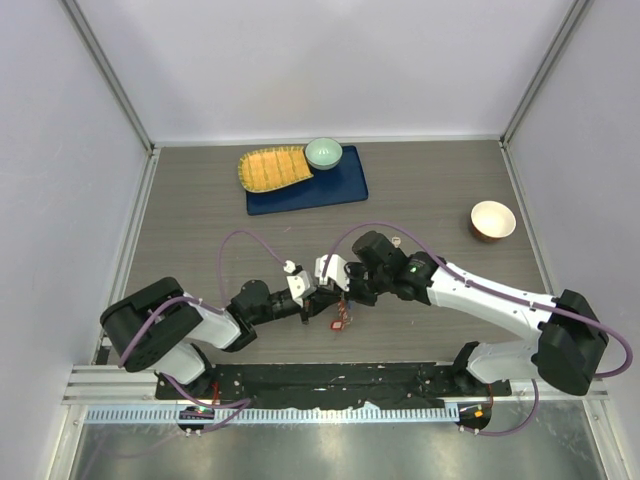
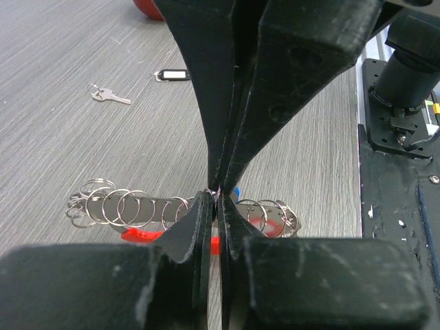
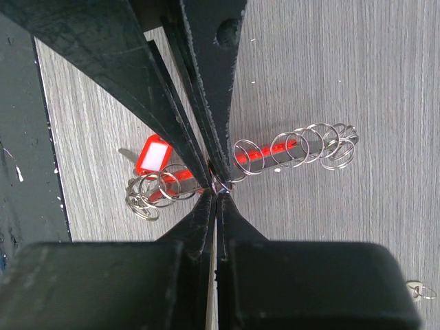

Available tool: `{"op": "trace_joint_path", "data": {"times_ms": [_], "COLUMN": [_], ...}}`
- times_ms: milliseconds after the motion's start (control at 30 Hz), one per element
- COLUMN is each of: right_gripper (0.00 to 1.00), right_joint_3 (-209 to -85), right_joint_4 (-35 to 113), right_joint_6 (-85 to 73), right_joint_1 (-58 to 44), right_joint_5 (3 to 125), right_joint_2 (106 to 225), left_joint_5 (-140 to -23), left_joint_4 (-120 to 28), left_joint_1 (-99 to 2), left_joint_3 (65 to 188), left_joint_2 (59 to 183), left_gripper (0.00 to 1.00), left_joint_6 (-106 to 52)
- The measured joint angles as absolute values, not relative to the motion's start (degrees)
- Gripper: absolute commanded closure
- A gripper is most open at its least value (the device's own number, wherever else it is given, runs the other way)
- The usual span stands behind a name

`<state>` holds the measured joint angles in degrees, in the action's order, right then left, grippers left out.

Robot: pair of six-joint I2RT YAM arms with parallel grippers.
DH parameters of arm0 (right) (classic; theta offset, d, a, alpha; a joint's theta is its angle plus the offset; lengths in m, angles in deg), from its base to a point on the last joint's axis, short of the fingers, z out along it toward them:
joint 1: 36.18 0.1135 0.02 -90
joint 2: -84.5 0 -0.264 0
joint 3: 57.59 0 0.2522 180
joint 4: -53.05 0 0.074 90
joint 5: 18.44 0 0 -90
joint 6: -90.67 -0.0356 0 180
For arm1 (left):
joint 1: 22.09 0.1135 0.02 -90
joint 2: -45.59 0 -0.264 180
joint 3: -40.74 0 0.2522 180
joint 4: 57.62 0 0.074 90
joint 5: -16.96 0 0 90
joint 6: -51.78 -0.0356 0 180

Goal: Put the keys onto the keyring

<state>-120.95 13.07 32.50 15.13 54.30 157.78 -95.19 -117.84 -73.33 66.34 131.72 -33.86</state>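
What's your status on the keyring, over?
Left gripper, right gripper both shut, tip to tip on keyring. Bare silver key lies apart. Nothing blocking.

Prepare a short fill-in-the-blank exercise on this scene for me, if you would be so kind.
1. The green bowl sits at the far edge of a ___ tray.
2. Exactly ___ pincers pinch the keyring: the left pincer and the right pincer.
3. The strip running through the keyring's rings is ___.
4. The bare key lying on the table is ___ in colour.

Missing words: blue; two; grey; silver.
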Motion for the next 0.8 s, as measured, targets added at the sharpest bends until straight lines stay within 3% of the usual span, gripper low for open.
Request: {"op": "trace_joint_path", "data": {"times_ms": [200,467,633,800], "right_gripper": [0.96,0.59,0.56,0.61], "right_joint_3": [-120.93,-118.00,-114.05,-106.77], "right_joint_4": [12.87,17.70,23.23,30.25], "right_joint_6": [32.04,25.59,18.12,8.72], "right_joint_1": [15.13,15.11,14.45,11.19], "right_joint_5": [54.52,56.23,57.76,58.04], "right_joint_2": [157.49,153.71,146.85,140.31], "left_joint_5": [-95.80,-92.63,-89.92,-88.37], "left_joint_4": [-118.17,-119.00,-119.74,-118.73], "left_joint_1": [-73.33,-73.35,-73.46,-73.46], "left_joint_3": [66.43,65.51,64.59,64.44], "left_joint_2": [131.96,132.00,132.00,132.00], "left_gripper": [1.00,1.00,1.00,1.00], "left_joint_6": [-33.71,-32.31,-31.06,-30.43]}}
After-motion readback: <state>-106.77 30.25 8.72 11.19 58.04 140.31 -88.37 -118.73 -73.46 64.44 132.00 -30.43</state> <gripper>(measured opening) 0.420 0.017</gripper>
